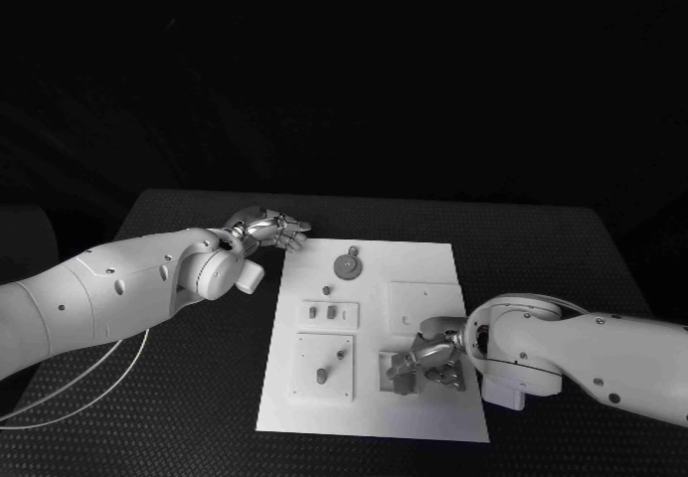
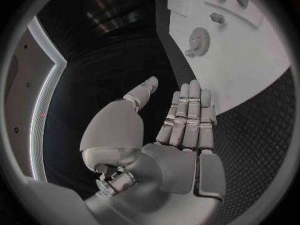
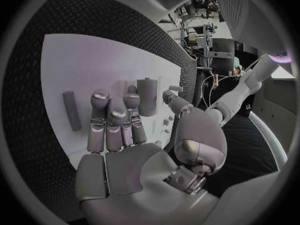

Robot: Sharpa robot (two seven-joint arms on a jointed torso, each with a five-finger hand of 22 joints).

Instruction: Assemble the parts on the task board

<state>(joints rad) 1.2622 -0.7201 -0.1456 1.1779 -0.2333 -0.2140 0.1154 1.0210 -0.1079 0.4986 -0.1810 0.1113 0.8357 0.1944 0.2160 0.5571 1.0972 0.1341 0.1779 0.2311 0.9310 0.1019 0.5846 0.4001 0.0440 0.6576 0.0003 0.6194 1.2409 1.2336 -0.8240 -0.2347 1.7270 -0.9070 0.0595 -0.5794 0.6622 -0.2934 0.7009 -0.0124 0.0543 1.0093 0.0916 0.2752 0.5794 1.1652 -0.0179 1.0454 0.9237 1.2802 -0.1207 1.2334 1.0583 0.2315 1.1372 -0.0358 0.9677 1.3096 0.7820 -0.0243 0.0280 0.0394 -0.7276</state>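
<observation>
A black table (image 1: 187, 214) with a fine dotted texture spreads across the scene, and thin pale cables (image 1: 80, 388) loop over its near left part, running off toward the picture's left edge.

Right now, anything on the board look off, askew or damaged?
Nothing stands out. The task board lies flat and looks intact. A gear lies loose on its far part, away from the raised blocks. The left hand holds nothing, off the board's far left corner; the right hand is over the near right block.
</observation>
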